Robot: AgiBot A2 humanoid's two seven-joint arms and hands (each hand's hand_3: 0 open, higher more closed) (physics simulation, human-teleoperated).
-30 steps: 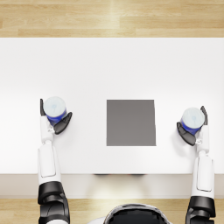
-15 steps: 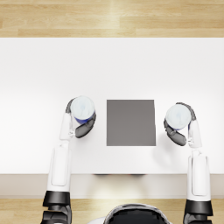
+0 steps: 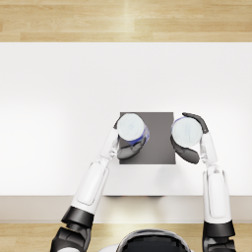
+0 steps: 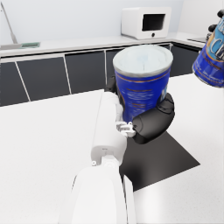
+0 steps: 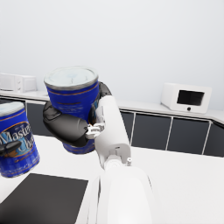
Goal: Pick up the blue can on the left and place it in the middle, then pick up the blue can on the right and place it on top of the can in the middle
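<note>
Both cans are up: our left hand (image 3: pixel 129 147) wraps fingers round the left can (image 3: pixel 132 129) over the black mat (image 3: pixel 157 147); our right hand (image 3: pixel 189 147) grips the right can (image 3: pixel 186 132). Next, we set the left one down mid-mat.

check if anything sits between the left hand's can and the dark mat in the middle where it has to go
Nothing visible does. The left hand holds its blue can over the left part of the dark mat, whose surface is bare. The other can, in the right hand, is at the mat's right edge.

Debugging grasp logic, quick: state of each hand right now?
Left hand: holding a blue can.
Right hand: holding the other blue can.
</note>
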